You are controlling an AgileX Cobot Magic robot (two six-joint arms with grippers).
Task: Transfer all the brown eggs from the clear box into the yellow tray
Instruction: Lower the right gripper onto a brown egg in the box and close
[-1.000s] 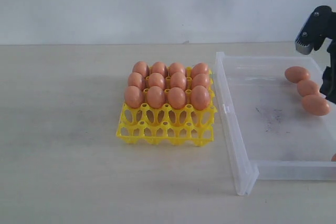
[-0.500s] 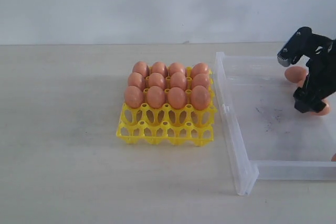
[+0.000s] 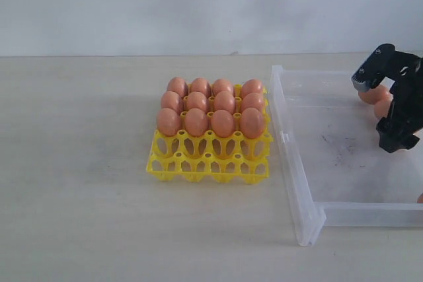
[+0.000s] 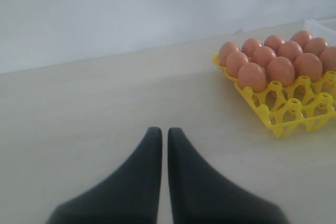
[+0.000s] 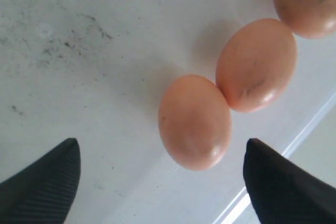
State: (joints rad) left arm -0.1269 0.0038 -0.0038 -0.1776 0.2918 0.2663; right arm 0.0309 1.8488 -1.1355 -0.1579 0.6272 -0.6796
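Soft, even light fills all three views, bright and slightly washed out. The yellow tray (image 3: 208, 163) throws only a faint, blurry shadow on the pale table (image 3: 79, 183). Mild glare runs along the clear box (image 3: 289, 156) rim. Close up, the brown eggs (image 5: 195, 121) carry small dull highlights and soft shadows. The left gripper (image 4: 164, 132) looks soft-edged and out of focus.

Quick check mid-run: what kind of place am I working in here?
Probably a lab or test bench rather than a kitchen: a bare pale tabletop, a blank white wall behind it, and the yellow tray and clear box staged on it.
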